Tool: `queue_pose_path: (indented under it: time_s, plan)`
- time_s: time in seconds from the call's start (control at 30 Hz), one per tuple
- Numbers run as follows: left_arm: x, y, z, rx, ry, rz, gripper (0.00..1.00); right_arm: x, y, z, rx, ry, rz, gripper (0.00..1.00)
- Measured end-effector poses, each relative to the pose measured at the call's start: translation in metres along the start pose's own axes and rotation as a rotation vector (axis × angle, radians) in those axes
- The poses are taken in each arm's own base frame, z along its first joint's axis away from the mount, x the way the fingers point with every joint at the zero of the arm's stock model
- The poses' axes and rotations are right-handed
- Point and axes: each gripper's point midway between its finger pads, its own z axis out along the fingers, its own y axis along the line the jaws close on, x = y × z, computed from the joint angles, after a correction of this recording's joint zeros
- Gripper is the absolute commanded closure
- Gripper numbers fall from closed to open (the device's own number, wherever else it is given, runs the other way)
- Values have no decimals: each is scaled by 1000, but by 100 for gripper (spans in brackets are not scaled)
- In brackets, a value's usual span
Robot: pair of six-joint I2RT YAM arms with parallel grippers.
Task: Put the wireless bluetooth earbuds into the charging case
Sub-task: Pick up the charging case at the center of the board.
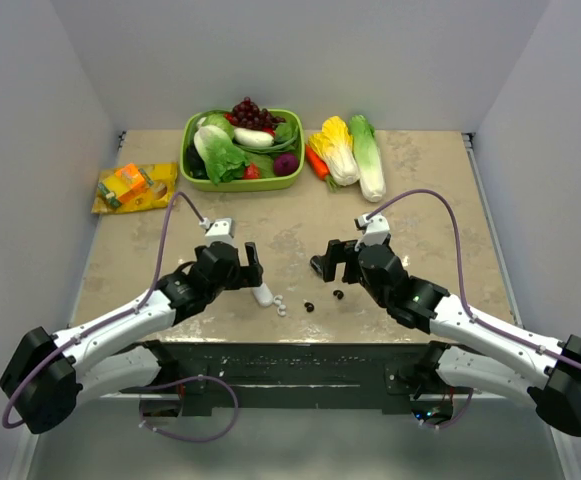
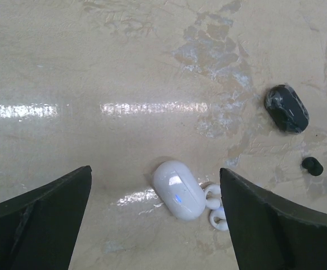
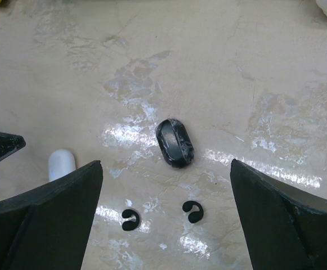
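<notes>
A closed white charging case lies on the table between my left gripper's open fingers, and two white earbuds touch its right side. My left gripper is open, empty and above it. A closed black case lies ahead of my right gripper, which is open and empty. Two black earbuds lie apart on the table between its fingers. In the top view the white case, white earbuds and black earbuds sit between the left gripper and the right gripper.
A green basket of vegetables and grapes stands at the back centre. Loose cabbages and a carrot lie to its right. An orange snack packet lies at the back left. Grey walls close in the table on three sides.
</notes>
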Motion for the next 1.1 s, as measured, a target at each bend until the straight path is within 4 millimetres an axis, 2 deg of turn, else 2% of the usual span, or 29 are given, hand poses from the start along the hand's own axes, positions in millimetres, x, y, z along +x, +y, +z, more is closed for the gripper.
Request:
queue_pose_path:
  time_s: [0.13,0.3,0.37,0.5,0.6,0.77,0.8,0.83,0.97,1.1]
  plan:
    - [0,-10,2,49,7,20,0,1,0,1,3,4,-1,6]
    - [-2,-31,9,114,32,80,7,1,-1,0,3,4,0,8]
    - [-4,-44,14,127,47,117,11,0,-2,-2,5,1,3,8]
    - [-10,-85,27,176,61,224,16,-3,-14,-6,66,-16,29,10]
    - [-8,-101,31,216,59,279,21,4,-26,-5,124,-15,51,14]
    - [-4,-115,38,297,54,356,17,26,-38,-12,141,13,90,13]
    - [-3,-117,40,307,57,366,4,27,-38,-14,135,11,99,11]
    - [0,-119,42,319,66,390,0,25,-38,-17,127,7,107,9]
    - [14,-124,58,337,131,488,0,16,-30,-27,68,-9,133,5]
    - [18,-137,77,347,183,581,0,7,-19,-35,10,2,139,4]
